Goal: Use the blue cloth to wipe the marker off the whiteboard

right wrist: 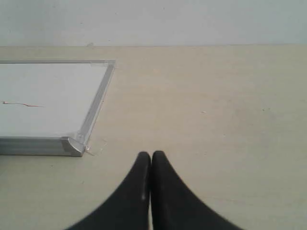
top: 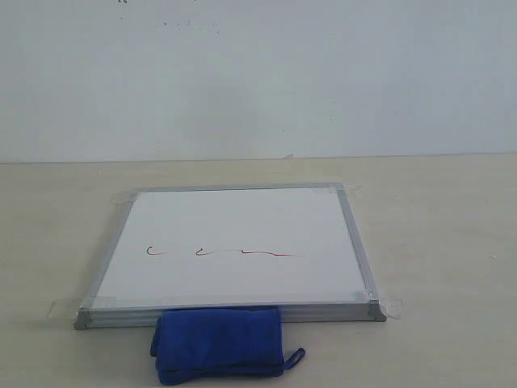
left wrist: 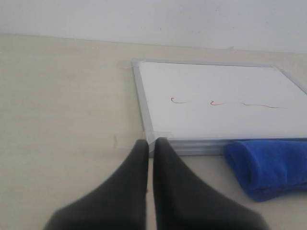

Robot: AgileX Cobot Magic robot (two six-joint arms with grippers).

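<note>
The whiteboard lies flat on the table, silver-framed, with clear tape tabs at its corners. A thin red marker scribble runs in broken wavy strokes across its near half. The blue cloth, folded, with a small loop, lies against the board's near edge. Neither arm shows in the exterior view. In the left wrist view my left gripper is shut and empty, just short of the board's near left corner, with the cloth off to one side. My right gripper is shut and empty over bare table, beside the board's near right corner.
The pale wooden table stretches on both sides of the board. A plain white wall stands behind the table's far edge.
</note>
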